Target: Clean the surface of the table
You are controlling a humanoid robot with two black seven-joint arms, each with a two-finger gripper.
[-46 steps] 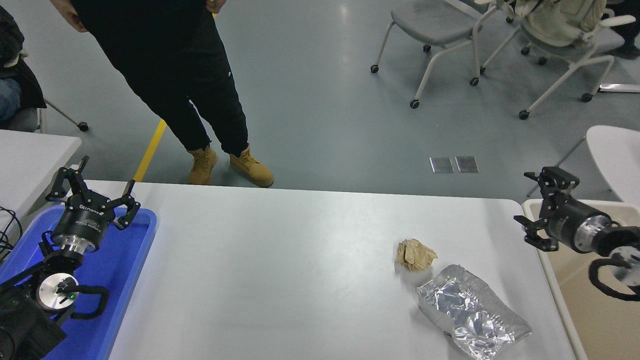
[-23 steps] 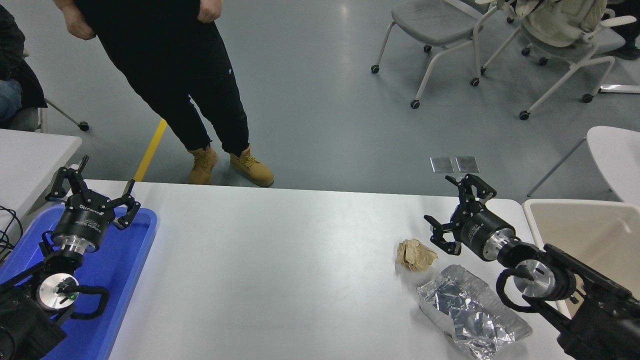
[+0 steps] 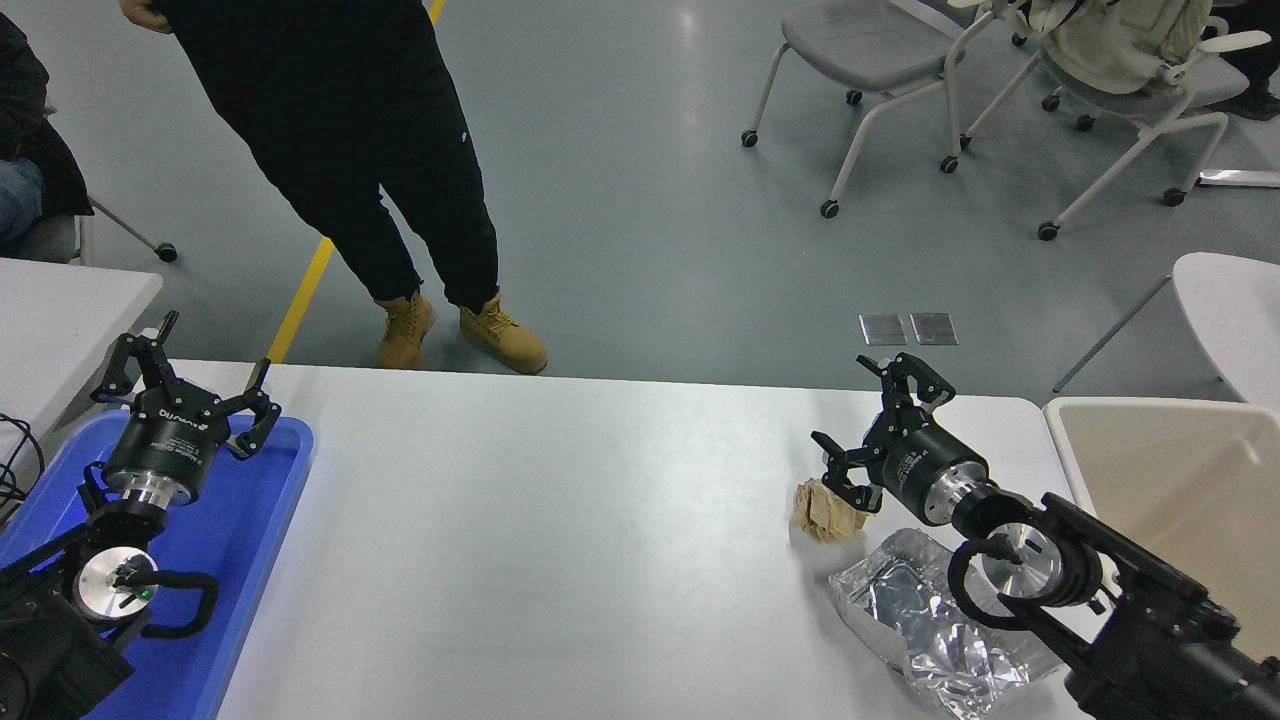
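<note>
The white table surface (image 3: pixel 560 530) fills the lower part of the head view. A crumpled brown paper ball (image 3: pixel 822 510) lies on it at the right. Just in front of the ball lies a crinkled silver foil bag (image 3: pixel 920 620). My right gripper (image 3: pixel 860 420) hangs open just above and behind the paper ball, with nothing between its fingers. Its arm crosses over the foil bag's right side. My left gripper (image 3: pixel 185 375) is parked open at the lower left, over a blue tray (image 3: pixel 240 540).
A beige bin (image 3: pixel 1170 480) stands off the table's right edge. A person in black clothes and tan boots (image 3: pixel 400 200) stands at the far side. A smaller white table (image 3: pixel 60 300) is at the left. Wheeled chairs (image 3: pixel 900 60) stand on the grey floor behind.
My right arm has swung left from over the beige bin to just above the paper ball, its gripper open throughout. The left arm has not moved. The person shifted slightly.
</note>
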